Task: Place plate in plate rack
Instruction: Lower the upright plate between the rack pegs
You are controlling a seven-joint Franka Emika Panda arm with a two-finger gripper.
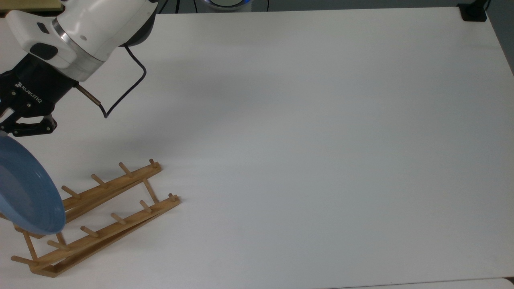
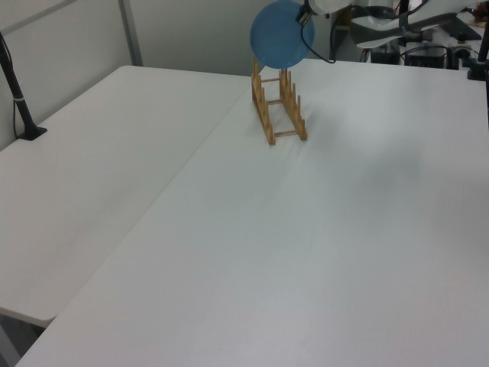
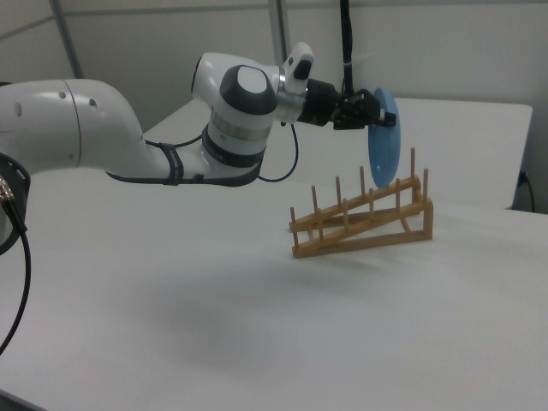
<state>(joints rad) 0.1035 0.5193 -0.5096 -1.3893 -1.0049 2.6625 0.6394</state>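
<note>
So, top view first: the black two-finger gripper (image 1: 8,127) is clamped on the upper rim of the round glossy blue plate (image 1: 26,192), which hangs on edge at the top view's left border, over the near end of the light-brown wooden plate rack with its upright pegs (image 1: 100,208). The rack sits on the plain white table (image 1: 301,140), and a thin black cable (image 1: 124,90) loops off the wrist. From here the plate overlaps the rack's end, but I can't tell whether it's touching.

Left view: the plate (image 2: 281,34) sits above the far end of the rack (image 2: 279,107), its lower edge about level with the peg tops.

Right view is the useful one. It shows the plate (image 3: 384,137) side-on, nearly vertical, hanging from the gripper (image 3: 370,111) with its bottom edge down among the tall pegs at the raised end of the rack (image 3: 364,218), not yet resting on the rails as far as I can judge.

I'd say this is the lowering step. Next it needs a straight drop into a slot between pegs, keeping the plate upright, then letting go.
</note>
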